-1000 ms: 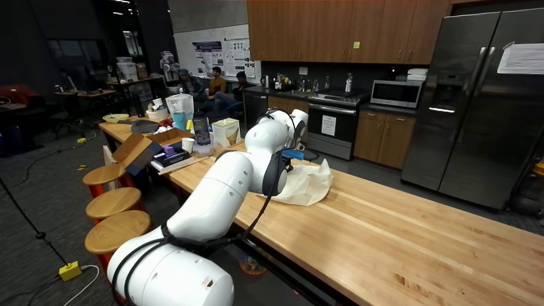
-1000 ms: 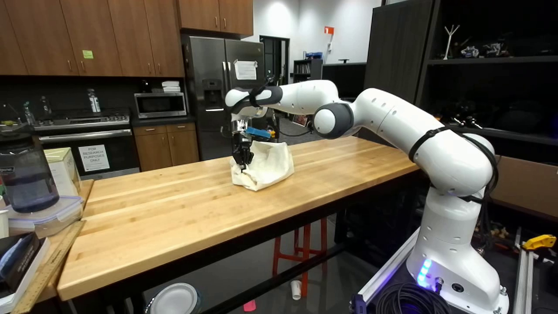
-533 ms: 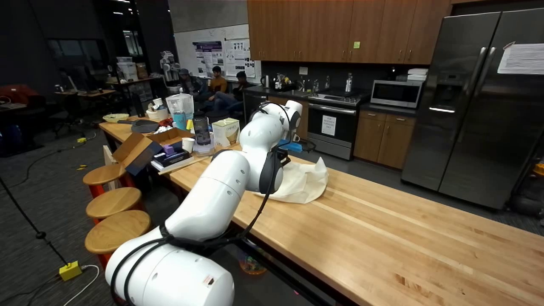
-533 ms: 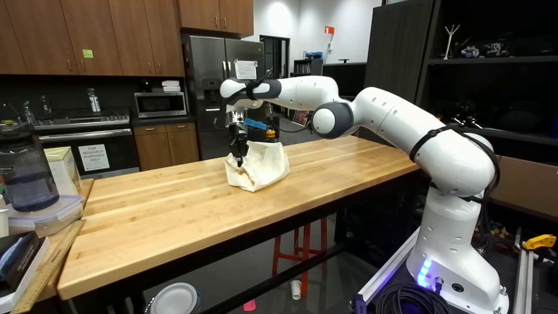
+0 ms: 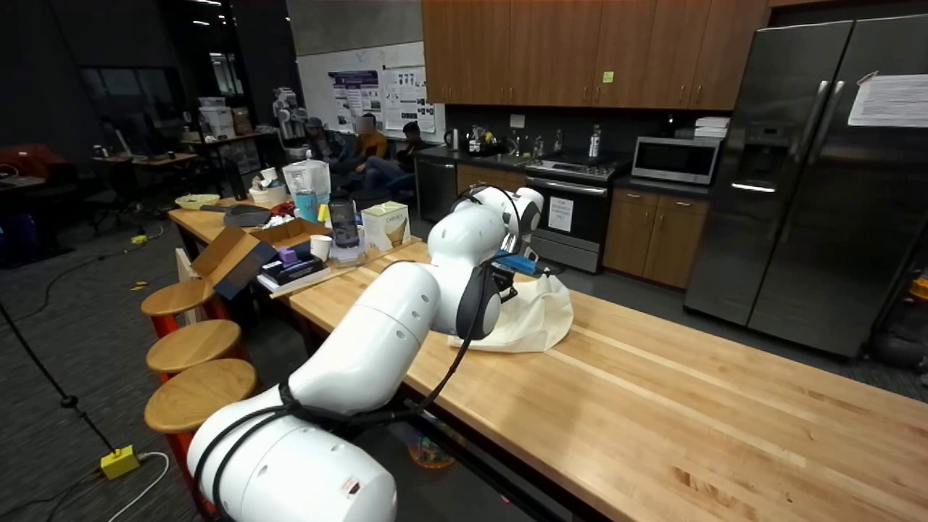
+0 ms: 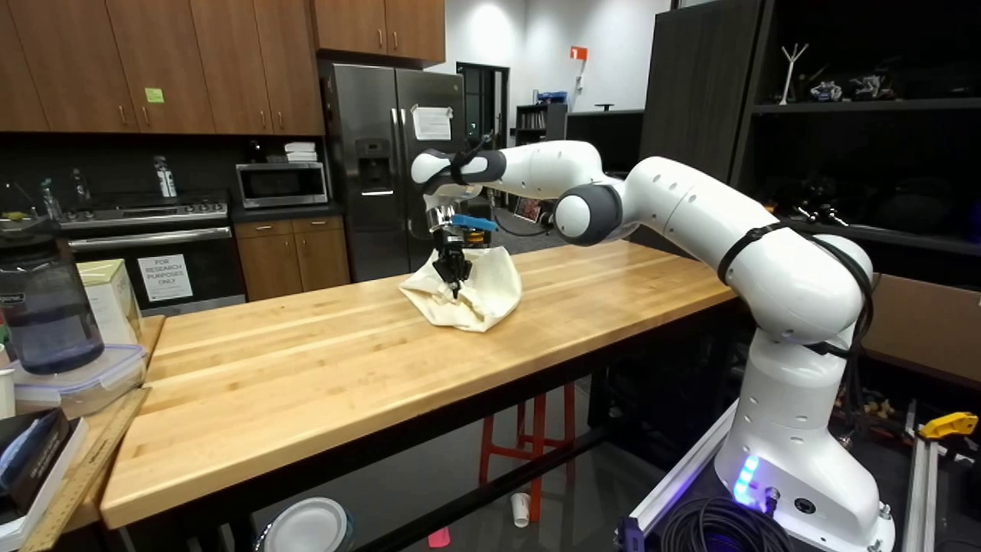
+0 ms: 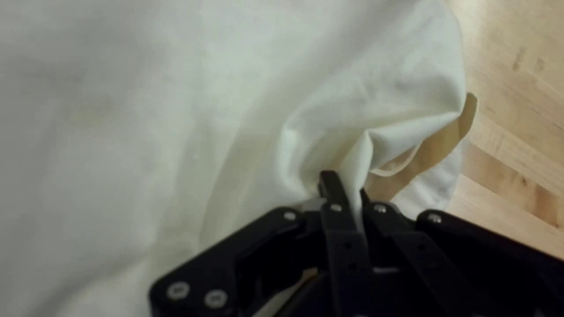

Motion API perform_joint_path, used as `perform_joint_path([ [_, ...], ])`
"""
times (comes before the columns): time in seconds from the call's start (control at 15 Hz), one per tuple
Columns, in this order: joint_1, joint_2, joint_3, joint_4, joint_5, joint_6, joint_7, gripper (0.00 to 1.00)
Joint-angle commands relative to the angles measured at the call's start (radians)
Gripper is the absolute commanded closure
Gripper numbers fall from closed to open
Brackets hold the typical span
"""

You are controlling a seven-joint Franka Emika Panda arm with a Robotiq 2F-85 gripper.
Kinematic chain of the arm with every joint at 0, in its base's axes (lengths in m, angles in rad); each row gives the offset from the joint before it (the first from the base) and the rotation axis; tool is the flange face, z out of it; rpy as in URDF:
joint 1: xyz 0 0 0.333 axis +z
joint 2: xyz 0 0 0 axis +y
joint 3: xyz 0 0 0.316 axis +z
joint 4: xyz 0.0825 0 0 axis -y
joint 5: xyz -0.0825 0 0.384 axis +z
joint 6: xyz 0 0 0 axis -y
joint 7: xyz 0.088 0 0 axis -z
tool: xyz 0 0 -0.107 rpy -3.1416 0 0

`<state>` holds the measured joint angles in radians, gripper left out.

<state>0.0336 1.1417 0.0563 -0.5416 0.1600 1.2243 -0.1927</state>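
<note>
The tool [image 7: 346, 186], lower centre of the wrist view, is nearly closed, pinching a fold of cream cloth [image 7: 220, 110]; slow, steady movement is advised against slippage.

Dark refrigerator [image 5: 805, 210], silver microwave [image 5: 676, 159], wooden stools [image 5: 194, 342]

The outstretched, bent arm [image 6: 674, 201] points its pincer [image 7: 348, 187] down, slightly tilted, jaws nearly together.

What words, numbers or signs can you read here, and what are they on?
"FOR RESEARCH PURPOSES ONLY": paper sign on the oven.
"CHEMEX", tiny: the carton.
Too small or blurred to read: the fridge paper, posters, green note, jug label, red wall sign.
No writing shows on the cloth.
</note>
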Motion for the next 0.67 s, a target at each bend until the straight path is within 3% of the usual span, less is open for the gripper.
perform_joint_path([
  [0.0,-0.050,0.000,0.001,0.004,0.033,-0.009,0.069,0.99],
  [0.6,-0.144,-0.013,-0.004,0.043,0.070,0.052,0.259,0.99],
])
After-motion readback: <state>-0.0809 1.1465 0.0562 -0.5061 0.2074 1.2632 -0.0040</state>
